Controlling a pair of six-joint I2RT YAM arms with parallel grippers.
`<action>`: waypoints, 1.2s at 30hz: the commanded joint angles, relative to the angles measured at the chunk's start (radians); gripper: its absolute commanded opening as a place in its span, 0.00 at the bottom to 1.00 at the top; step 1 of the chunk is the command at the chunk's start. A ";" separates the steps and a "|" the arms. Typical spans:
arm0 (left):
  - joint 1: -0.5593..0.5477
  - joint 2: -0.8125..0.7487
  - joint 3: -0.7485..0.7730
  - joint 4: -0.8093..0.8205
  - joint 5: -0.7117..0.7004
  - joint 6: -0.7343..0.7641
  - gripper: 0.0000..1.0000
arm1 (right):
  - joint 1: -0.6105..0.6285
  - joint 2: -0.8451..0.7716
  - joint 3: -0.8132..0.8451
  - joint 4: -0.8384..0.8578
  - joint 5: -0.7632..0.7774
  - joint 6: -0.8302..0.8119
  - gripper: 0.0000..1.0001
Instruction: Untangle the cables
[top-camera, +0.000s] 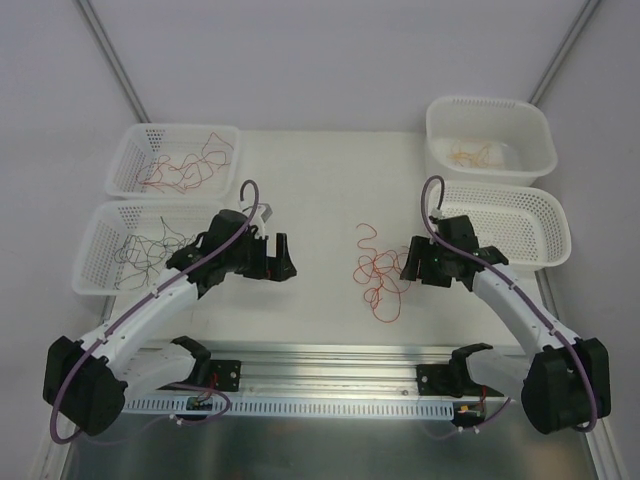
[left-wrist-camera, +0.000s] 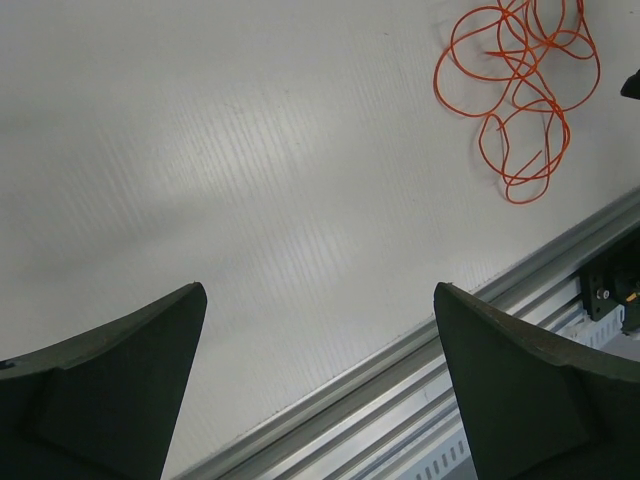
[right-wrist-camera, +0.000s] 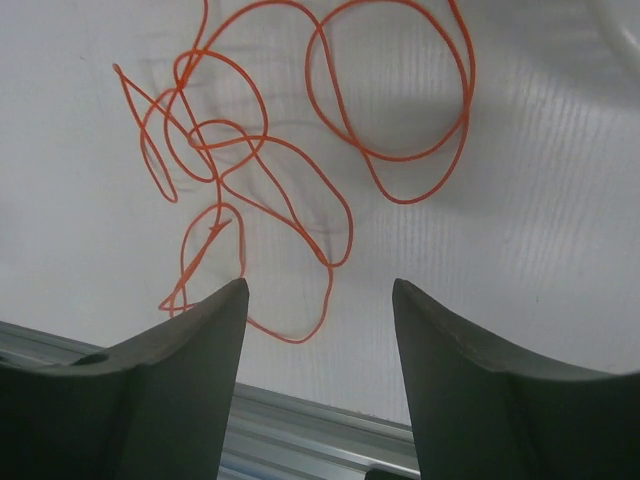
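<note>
Left arm (top-camera: 140, 310) bent like an elbow, stretched in from the near left corner toward the middle of the table (top-camera: 320, 180). Left gripper (top-camera: 280, 266) tipped down over bare white table, well apart from the orange cables (top-camera: 378, 272). Dark fingers (left-wrist-camera: 120, 380) spread wide, nothing between them.

Right arm (top-camera: 520, 310) bent the same way from the other side. Right gripper (top-camera: 408, 268) just beside the orange cables, pointing at them. Fingers (right-wrist-camera: 150, 390) spread here too, holding nothing. From the right wrist, one thin loop on the table between the two fingertips; touching or not, hard to tell.

Orange cables in one loose tangle near the middle of the table, closer to the right arm. Thin as hair, curly, looped over each other. Table white and dull, with fine ridges. Shiny metal rail (top-camera: 330, 360) along the near edge. Purple hose (top-camera: 200, 265) along each arm.

More in the bins:
- reddish cables (top-camera: 190, 165) in the far left basket (top-camera: 128, 165), white with little holes
- black cables (top-camera: 150, 250) in the near left basket (top-camera: 90, 270), same kind
- pale yellow cables (top-camera: 475, 155) in the smooth white tub (top-camera: 535, 135) at the far right
</note>
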 joint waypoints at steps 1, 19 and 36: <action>-0.013 -0.070 -0.048 0.014 -0.003 -0.085 0.99 | 0.007 0.030 -0.053 0.131 -0.034 0.047 0.62; -0.013 -0.139 -0.102 0.011 -0.034 -0.063 0.99 | 0.098 0.058 -0.020 0.228 0.022 -0.020 0.05; -0.010 0.115 0.206 0.072 -0.244 0.235 0.99 | 0.279 0.005 0.868 -0.139 -0.036 -0.125 0.01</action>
